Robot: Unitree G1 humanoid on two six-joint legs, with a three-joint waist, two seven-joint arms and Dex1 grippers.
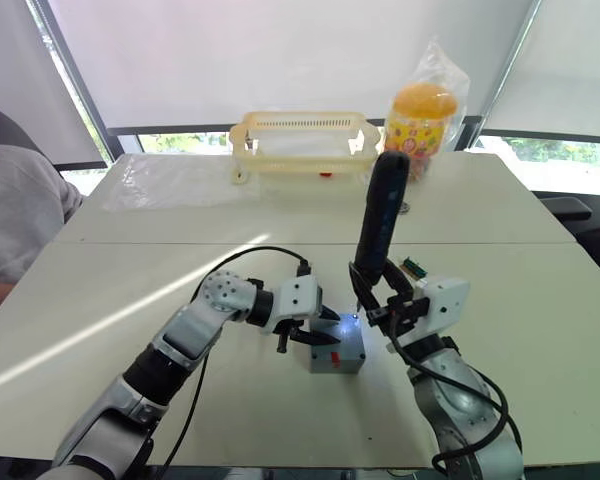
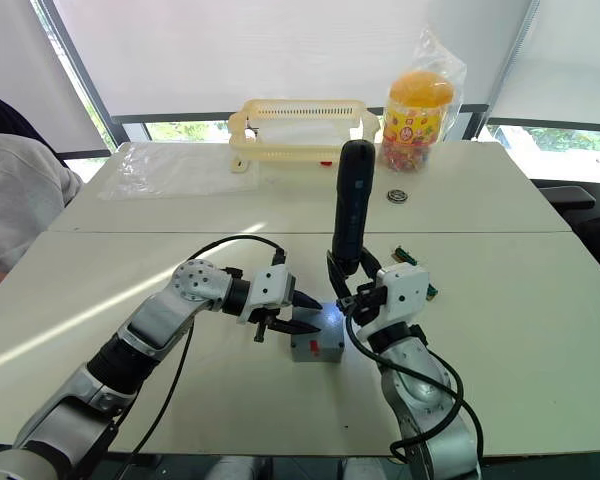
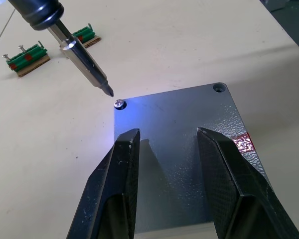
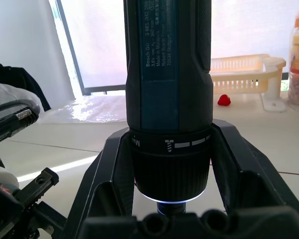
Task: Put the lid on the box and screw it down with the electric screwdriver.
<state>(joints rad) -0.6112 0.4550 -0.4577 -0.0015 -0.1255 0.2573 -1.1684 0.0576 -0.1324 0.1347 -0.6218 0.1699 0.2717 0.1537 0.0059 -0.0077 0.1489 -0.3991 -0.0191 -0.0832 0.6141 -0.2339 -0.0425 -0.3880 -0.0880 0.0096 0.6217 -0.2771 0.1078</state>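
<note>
— Gripping what, the right jaws (image 1: 380,300)?
— Clenched on the electric screwdriver (image 1: 380,215), near upright — bit just above a corner screw (image 3: 119,103) of the lid (image 3: 189,149).
— And the left jaws (image 3: 184,189)?
— Released, fingertips resting on the lid, which sits on the box (image 1: 338,352), mid-counter (image 1: 540,330).
</note>
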